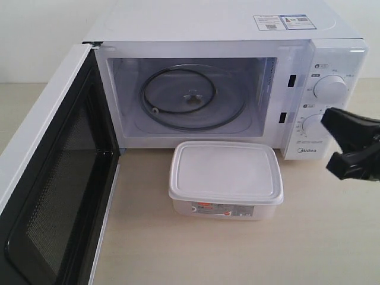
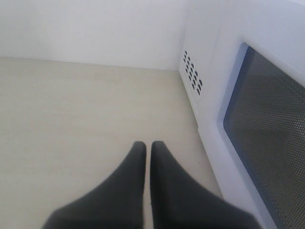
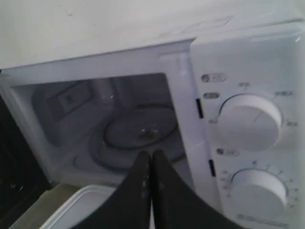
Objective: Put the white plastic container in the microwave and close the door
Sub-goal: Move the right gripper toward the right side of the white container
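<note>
The white plastic container (image 1: 225, 175) sits lid-on on the table just in front of the microwave (image 1: 225, 24), its red-and-white label facing forward. The door (image 1: 53, 196) is swung wide open to the left, black inner face showing. Inside the lit cavity lies the glass turntable (image 1: 193, 98). My right gripper (image 1: 350, 145) hovers to the right of the container, in front of the dials, shut and empty (image 3: 150, 155); a corner of the container (image 3: 76, 210) shows below it. My left gripper (image 2: 147, 145) is shut and empty above the table, beside the door's outer face (image 2: 267, 129); the exterior view does not show it.
Two round dials (image 1: 331, 88) sit on the microwave's right panel, close to my right gripper. The light wooden tabletop (image 1: 178, 249) spreads in front of the container. A white wall (image 2: 95, 28) stands behind the table on the left, next to the microwave's vented side (image 2: 192, 74).
</note>
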Robot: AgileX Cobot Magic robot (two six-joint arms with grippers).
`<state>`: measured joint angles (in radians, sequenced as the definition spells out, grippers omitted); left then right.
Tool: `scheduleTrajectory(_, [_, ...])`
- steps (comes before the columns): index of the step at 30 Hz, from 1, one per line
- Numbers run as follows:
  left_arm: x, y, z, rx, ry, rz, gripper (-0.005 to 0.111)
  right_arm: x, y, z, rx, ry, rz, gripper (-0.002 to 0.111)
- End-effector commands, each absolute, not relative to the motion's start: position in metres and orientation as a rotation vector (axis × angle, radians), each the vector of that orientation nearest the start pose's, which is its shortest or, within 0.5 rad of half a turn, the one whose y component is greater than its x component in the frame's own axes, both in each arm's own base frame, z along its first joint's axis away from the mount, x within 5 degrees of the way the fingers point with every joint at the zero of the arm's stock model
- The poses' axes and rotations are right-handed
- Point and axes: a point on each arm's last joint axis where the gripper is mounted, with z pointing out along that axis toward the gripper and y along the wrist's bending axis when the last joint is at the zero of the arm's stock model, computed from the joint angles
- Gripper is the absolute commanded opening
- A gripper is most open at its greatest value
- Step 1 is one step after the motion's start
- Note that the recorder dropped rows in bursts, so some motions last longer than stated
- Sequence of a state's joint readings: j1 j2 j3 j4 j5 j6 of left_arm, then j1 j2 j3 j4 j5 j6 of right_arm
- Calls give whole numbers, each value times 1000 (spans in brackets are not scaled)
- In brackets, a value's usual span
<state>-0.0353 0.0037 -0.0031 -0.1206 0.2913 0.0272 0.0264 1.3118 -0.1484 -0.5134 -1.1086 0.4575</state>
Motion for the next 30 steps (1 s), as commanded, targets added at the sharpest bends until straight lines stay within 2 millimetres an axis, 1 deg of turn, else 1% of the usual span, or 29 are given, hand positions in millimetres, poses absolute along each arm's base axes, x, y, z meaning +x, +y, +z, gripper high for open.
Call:
scheduleTrajectory(1, [54, -5, 187, -29, 1777, -119, 4, 181, 67, 189, -346, 1593, 625, 0])
scheduleTrajectory(5, [54, -5, 187, -29, 1777, -119, 4, 172, 89, 190, -436, 1571, 693, 0])
scheduleTrajectory(8, [54, -5, 187, -29, 1777, -119, 4, 166, 103, 186, -494, 1592, 682, 0])
scheduleTrajectory(10, [54, -5, 187, -29, 1777, -119, 4, 164, 107, 182, -501, 1634, 649, 0])
scheduleTrajectory(14, [54, -5, 187, -29, 1777, -119, 4, 163, 109, 177, -526, 1683, 601, 0])
scheduleTrajectory(18, [54, -5, 187, -29, 1777, -119, 4, 169, 101, 174, -429, 1735, 523, 0])
scheduleTrajectory(19, [54, -5, 187, -29, 1777, -119, 4, 169, 101, 174, -428, 1740, 519, 0])
scheduleTrajectory(21, [54, -5, 187, -29, 1777, -119, 4, 168, 101, 171, -411, 1779, 536, 0])
scheduleTrajectory(23, [54, -5, 187, -29, 1777, -119, 4, 166, 102, 167, -353, 1844, 602, 0])
scheduleTrajectory(24, [54, -5, 187, -29, 1777, -119, 4, 165, 103, 166, -358, 1863, 628, 0])
scheduleTrajectory(27, [54, -5, 187, -29, 1777, -119, 4, 161, 108, 166, -452, 1850, 651, 0])
scheduleTrajectory(28, [54, -5, 187, -29, 1777, -119, 4, 161, 108, 166, -448, 1844, 653, 0])
scheduleTrajectory(29, [54, -5, 187, -29, 1777, -119, 4, 162, 107, 167, -446, 1837, 650, 0])
scheduleTrajectory(30, [54, -5, 187, -29, 1777, -119, 4, 163, 108, 166, -488, 1820, 617, 0])
